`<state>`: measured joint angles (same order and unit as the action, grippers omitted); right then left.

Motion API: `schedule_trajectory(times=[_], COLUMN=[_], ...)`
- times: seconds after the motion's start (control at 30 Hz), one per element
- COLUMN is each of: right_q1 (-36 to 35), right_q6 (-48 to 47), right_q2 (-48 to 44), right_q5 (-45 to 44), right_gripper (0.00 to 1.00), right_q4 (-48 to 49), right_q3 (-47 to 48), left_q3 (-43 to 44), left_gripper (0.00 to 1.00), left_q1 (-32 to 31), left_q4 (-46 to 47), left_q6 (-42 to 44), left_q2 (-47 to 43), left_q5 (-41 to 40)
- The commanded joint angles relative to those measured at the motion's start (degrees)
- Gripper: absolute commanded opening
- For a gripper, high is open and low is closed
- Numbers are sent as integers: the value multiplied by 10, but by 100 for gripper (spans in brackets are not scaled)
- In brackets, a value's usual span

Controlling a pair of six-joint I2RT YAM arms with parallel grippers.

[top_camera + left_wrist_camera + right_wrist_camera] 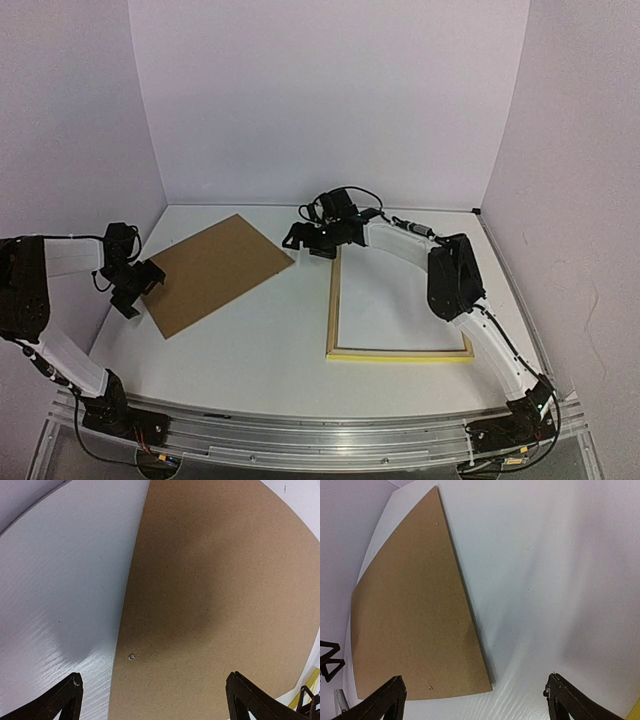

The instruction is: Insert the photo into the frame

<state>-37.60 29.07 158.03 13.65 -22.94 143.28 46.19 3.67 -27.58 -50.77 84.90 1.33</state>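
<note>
Yellow frame (400,353), far edge behind arm (455,278)

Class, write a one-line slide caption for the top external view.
Left claw open beside brown board; right claw open by far corner of yellow frame.

Two robot arms of matching build. The left arm (70,255) and right arm (400,245) are made of smooth white shell links joined by boxy matte-black joint housings, on black bases at 7 and 5 o'clock of the top view. Thin black cables (350,195) loop above the right wrist, toward 12 o'clock. In the wrist views, the left gripper (155,674) and right gripper (475,676) have black wedge-shaped fingers (65,700) at 7 and 5 o'clock.
</note>
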Motion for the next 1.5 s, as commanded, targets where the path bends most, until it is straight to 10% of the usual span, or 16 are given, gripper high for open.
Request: schedule_trajectory(times=[0.0,0.4,0.87,1.47], right_q1=[-2,-13,-20,-25], right_q6=[16,39,20,314], right_q2=[46,85,77,-67], right_q5=[20,60,143,264], right_gripper=[95,94,87,70], right_q4=[15,44,85,591], right_q3=[39,33,6,-131], left_q3=[-12,-86,-161,-175], left_gripper=[100,100,100,99], left_q1=[6,-8,-86,-87], left_q4=[44,131,147,143], left_q6=[-4,-22,-66,-40], left_q2=[24,30,-43,-53], left_q5=[7,165,173,180])
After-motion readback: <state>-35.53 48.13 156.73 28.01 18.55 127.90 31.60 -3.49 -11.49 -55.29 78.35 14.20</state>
